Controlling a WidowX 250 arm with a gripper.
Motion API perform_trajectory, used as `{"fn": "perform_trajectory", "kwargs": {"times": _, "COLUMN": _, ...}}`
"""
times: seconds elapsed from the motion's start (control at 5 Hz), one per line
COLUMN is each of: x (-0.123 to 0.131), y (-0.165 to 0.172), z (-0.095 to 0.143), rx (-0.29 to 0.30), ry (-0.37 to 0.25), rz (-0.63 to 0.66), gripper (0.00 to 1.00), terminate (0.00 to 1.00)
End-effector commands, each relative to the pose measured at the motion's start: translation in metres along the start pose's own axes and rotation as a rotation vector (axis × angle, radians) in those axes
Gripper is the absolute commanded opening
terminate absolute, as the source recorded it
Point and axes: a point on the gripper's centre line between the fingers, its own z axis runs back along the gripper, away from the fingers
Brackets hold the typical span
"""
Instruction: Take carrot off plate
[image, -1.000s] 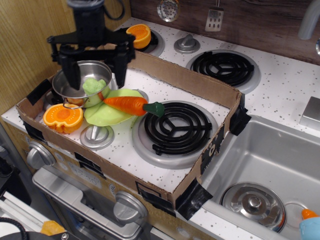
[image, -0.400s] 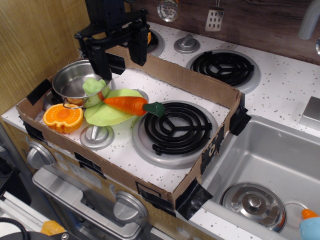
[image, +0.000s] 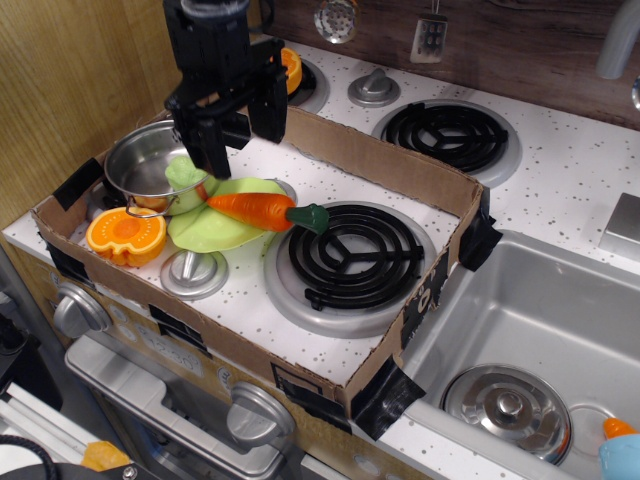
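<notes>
While the carrot lies across the right side of the plate, its green stem end sticks out past the rim and reaches the edge of the big black burner. Tip points left, toward the pot. Plate itself is tilted a bit, propped on something underneath, and its left part tucks up against the pot.

Tool hangs above and behind the plate, fingers apart and empty, one finger over the pot's right rim and the other nearer the back cardboard wall. Not touching the carrot.

Room-wise: left of the plate is crowded, with the pot, a green lump in it, and an orange fruit half just beside the front-left rim. Right of the carrot it's way more open, just the burner coil and speckled worktop out to the cardboard sides. The cardboard forms a low fence all round, taped at the corners. Past the right wall is the sink, with a lid at the bottom. Second fruit half sits behind the back wall.
</notes>
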Motion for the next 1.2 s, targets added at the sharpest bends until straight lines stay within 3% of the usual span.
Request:
{"fn": "perform_trajectory", "kwargs": {"times": 0.0, "x": 0.002, "y": 0.003, "z": -0.008, "rx": 0.031, "ry": -0.065, "rz": 0.09, "gripper": 1.0, "terminate": 0.0}}
{"fn": "perform_trajectory", "kwargs": {"times": 1.0, "x": 0.002, "y": 0.007, "z": -0.038, "rx": -0.026, "ry": -0.003, "rz": 0.074, "gripper": 1.0, "terminate": 0.0}}
